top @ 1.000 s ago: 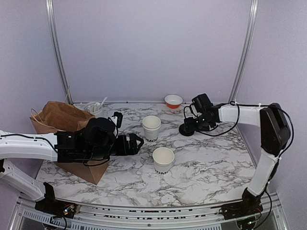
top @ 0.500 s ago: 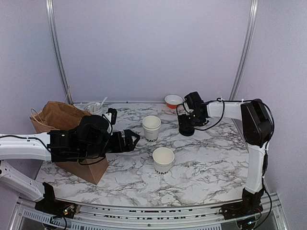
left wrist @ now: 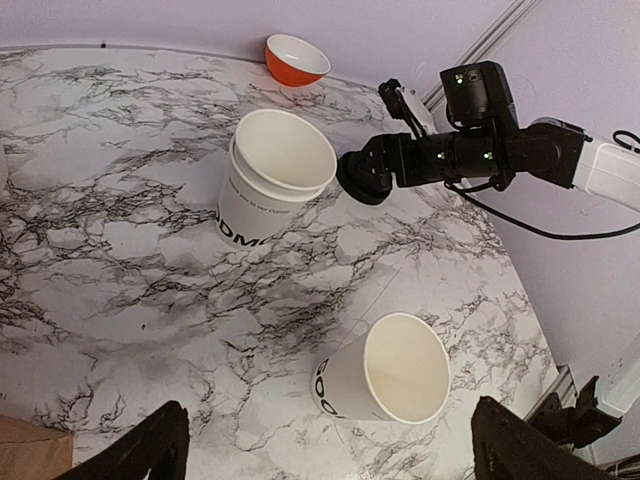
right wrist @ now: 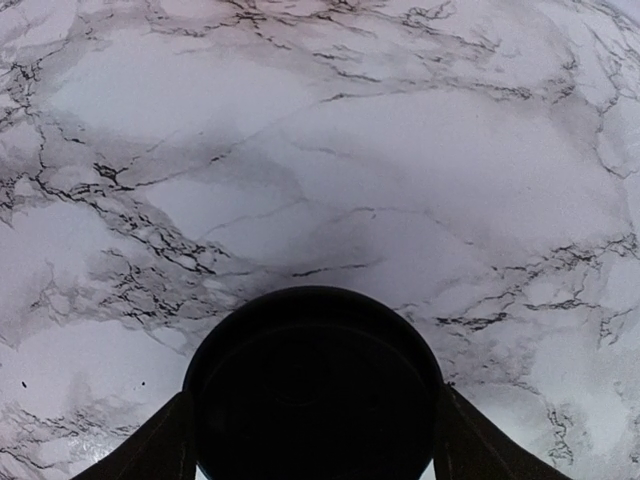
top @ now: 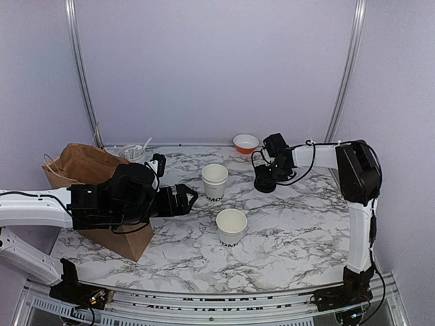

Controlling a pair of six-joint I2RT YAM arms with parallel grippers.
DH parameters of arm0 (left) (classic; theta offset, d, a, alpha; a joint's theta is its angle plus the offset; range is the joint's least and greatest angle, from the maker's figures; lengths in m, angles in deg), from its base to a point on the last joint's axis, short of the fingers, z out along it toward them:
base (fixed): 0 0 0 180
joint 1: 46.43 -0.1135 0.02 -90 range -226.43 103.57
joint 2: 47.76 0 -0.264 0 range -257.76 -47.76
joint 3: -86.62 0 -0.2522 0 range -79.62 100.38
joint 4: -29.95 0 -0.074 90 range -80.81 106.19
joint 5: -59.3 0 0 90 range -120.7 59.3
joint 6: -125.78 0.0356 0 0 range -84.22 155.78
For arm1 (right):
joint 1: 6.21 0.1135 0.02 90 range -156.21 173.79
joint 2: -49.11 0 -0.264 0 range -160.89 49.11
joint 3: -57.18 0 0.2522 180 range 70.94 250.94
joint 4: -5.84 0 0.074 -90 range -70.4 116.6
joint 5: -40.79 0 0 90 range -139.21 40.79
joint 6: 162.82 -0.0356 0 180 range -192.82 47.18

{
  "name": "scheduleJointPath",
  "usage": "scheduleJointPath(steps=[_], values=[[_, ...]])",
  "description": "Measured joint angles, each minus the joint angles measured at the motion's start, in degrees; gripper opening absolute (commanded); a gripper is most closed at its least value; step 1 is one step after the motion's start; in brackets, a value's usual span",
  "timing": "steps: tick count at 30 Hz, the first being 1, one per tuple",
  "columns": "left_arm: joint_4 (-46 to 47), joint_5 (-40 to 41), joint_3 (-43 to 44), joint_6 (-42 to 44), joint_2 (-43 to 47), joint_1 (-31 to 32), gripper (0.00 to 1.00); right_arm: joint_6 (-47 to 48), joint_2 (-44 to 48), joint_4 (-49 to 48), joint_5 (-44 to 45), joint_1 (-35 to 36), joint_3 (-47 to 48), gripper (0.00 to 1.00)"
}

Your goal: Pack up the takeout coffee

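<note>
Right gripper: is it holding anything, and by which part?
The right gripper holds a round black plastic lid, clamped across opposite sides of its rim.

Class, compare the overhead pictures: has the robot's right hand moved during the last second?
Yes. The right hand, with the black lid between its fingers, has shifted left, closer to the orange bowl, which stays put.

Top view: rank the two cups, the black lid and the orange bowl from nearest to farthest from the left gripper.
From the left gripper:
1. far cup, just to its right.
2. near cup, front centre of the table.
3. black lid, held in the right gripper, beyond the far cup.
4. orange bowl, at the back edge.
</note>
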Motion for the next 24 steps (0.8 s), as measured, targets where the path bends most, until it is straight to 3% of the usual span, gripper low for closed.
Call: scheduleJointPath(steps=[13,24], values=[[0.0,-0.02,0.0,-0.02,-0.02,0.0,0.99,-0.04,0.2,-0.57,-1.62,-0.2,-0.59,0.75],[0.02,-0.07,0.0,0.0,-0.55,0.0,0.99,-1.36,6.14,-0.72,-2.97,1.27,-8.39,0.75]])
